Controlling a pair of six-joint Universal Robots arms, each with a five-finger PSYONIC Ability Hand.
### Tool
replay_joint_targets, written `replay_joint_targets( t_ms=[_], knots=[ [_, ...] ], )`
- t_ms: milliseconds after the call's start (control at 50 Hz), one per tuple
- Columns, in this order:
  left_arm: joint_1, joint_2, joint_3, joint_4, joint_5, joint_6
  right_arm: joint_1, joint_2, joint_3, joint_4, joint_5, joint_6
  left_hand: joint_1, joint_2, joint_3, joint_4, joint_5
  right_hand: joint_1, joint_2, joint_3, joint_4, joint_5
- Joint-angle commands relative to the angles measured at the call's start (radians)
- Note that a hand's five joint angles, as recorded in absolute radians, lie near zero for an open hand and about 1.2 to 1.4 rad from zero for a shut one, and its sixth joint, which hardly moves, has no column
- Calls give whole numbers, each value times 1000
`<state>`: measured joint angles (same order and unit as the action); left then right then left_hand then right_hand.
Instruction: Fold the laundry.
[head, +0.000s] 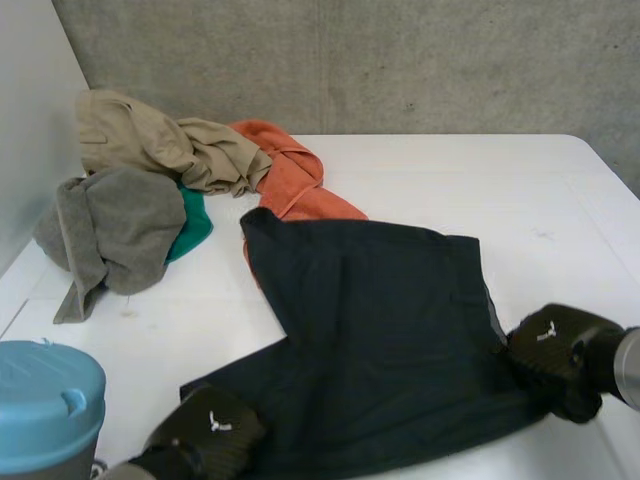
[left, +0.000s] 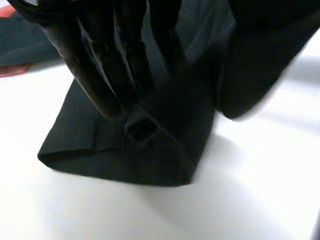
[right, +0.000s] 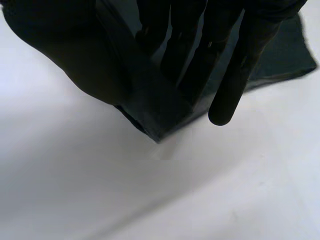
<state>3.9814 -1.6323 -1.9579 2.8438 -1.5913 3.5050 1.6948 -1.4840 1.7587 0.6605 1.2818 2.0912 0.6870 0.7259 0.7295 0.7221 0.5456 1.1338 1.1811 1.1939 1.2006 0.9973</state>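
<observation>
A dark navy garment (head: 380, 330) lies spread on the white table (head: 480, 180), one part reaching to the front left. My left hand (head: 210, 430) rests on that front-left end. In the left wrist view its fingers (left: 115, 60) lie straight on a folded hem corner of the garment (left: 125, 155), with the thumb held apart beside them. My right hand (head: 555, 355) is at the garment's right edge. In its own wrist view the fingers (right: 220, 60) and thumb are closed round a corner of the dark cloth (right: 160, 120), lifted slightly off the table.
A pile of laundry sits at the back left: a beige piece (head: 150, 140), a grey one (head: 115, 230), a green one (head: 192, 225) and an orange one (head: 295, 180). A blue-capped joint of my left arm shows at the front left. A wall runs along the table's left side.
</observation>
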Motion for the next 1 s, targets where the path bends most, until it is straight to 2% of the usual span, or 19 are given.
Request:
replay_joint_targets(
  t_ms=[20,140,220,300,380,480,560,680,720,760,780,800,840,900,920,980,1000],
  knots=[
    [1,-11,111,11,-10,120,22,47,38,-64,-24,6,-512,-551,-555,-548,-546,262,215,202,196,224],
    [39,-87,272,130,17,264,32,56,53,-145,-22,49,-512,-551,-555,-548,-546,262,215,202,196,224],
    [48,-199,404,209,86,313,43,54,62,-180,-22,73,-512,-551,-555,-548,-546,262,215,202,196,224],
    [51,-346,560,256,191,345,51,53,73,-206,-24,89,-512,-551,-555,-548,-546,262,215,202,196,224],
    [67,-501,724,250,277,373,54,53,84,-229,-22,95,-450,-489,-493,-485,-483,262,215,202,196,224],
    [94,-708,924,218,367,460,55,53,102,-249,-22,102,-295,-334,-337,-330,-328,262,215,202,196,224],
    [107,-814,1026,178,401,541,54,53,116,-256,-24,104,-213,-252,-255,-248,-246,262,215,202,196,224],
    [125,-882,1082,123,401,604,46,48,128,-263,-29,105,-69,-108,-111,-104,-102,262,215,202,196,224],
    [131,-885,1080,124,403,598,43,47,128,-272,-30,105,116,77,73,81,83,262,215,202,196,224],
    [133,-886,1080,135,398,588,42,47,128,-277,-30,105,336,297,293,300,302,262,215,202,196,224],
    [134,-883,1077,150,393,576,42,45,128,-279,-30,105,616,577,573,581,583,262,215,202,196,224],
    [136,-880,1073,160,387,566,42,42,128,-280,-30,105,708,669,666,673,675,262,215,202,196,224],
    [136,-867,1059,175,363,551,42,41,127,-280,-30,106,709,670,667,674,676,262,215,202,196,224],
    [142,-825,1009,203,262,536,45,30,125,-280,-30,105,709,670,667,674,676,262,215,202,196,224],
    [143,-793,978,209,187,528,46,28,127,-280,-30,107,709,670,667,674,676,262,215,202,196,224],
    [143,-739,917,210,59,523,58,18,130,-279,-30,109,709,670,667,674,676,262,215,202,196,224],
    [142,-704,872,212,-22,526,69,13,130,-274,-30,115,709,670,667,674,676,262,215,202,196,224]
  ],
)
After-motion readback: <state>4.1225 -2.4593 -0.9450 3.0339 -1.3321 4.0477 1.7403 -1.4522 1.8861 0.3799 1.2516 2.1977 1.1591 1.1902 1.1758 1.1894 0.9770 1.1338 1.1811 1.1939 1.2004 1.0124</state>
